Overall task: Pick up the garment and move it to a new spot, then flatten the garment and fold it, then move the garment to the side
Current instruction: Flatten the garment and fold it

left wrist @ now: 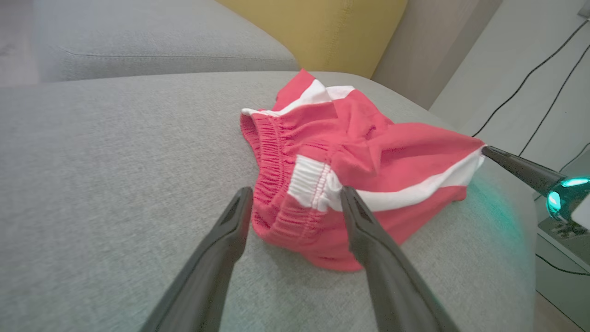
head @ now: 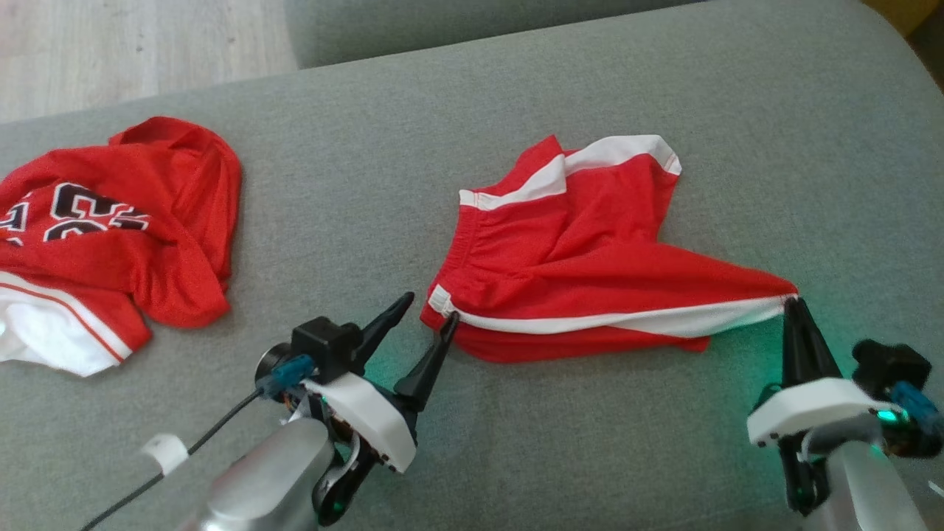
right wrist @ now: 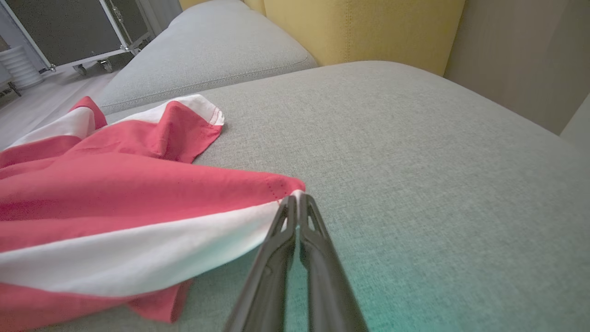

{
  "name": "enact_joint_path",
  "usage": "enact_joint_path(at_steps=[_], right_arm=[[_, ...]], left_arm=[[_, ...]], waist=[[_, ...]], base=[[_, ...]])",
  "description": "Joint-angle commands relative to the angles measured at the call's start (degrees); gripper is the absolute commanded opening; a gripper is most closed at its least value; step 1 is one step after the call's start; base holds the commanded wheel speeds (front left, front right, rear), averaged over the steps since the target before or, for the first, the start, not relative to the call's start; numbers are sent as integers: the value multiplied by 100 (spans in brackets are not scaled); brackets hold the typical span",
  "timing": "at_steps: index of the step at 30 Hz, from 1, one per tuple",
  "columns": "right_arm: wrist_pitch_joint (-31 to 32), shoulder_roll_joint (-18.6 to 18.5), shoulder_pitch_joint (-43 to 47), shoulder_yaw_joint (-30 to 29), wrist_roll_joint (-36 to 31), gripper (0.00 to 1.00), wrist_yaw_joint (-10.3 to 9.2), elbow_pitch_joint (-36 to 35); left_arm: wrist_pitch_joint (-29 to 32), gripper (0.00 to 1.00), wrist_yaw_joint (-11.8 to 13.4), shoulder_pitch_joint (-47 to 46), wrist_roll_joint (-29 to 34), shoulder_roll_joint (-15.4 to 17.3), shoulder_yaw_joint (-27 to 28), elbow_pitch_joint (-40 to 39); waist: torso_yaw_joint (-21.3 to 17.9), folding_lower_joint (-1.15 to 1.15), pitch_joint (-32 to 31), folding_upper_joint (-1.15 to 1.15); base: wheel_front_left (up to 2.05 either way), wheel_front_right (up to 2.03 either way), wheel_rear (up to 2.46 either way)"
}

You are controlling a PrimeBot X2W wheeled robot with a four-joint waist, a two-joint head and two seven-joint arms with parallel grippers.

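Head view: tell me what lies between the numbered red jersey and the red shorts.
Bare grey cushion in the head view, between jersey and shorts. The open left gripper sits just below, at the shorts' edge.

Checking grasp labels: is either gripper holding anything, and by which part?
Right gripper pinches the red shorts by a corner at the white stripe; left gripper open, holding nothing.

Bare grey cushion [head: 339,243] between jersey [head: 110,236], left, and shorts [head: 575,258], centre: clear passage. Far and right of shorts, open cushion too.
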Motion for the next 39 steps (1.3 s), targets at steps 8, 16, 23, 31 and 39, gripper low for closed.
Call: enact_joint_path(at_steps=[8,16,23,31,39], right_arm=[[-83,-27,-284,283,-15,0,-4,-85],[-116,-27,-323,296,-33,0,-4,-40],[-151,-27,-375,383,-89,0,-4,-152],[-177,-56,-633,850,19,0,-4,-989],[269,-504,-1959,1534,286,0,-4,-1517]], left_arm=[[-97,100,9,-652,-689,307,-456,-138],[-226,0,9,-931,-1004,445,-882,-201],[-453,0,9,-1084,-850,558,-928,-252],[-480,0,142,-994,-291,636,-18,-734],[-380,0,270,-1454,-31,1060,472,-968]], waist=[[-84,0,101,0],[-98,0,148,0],[-52,0,42,0],[-3,0,-285,0],[-83,0,-693,0]], base=[[0,0,0],[0,0,0],[0,0,0],[0,0,0],[0,0,0]])
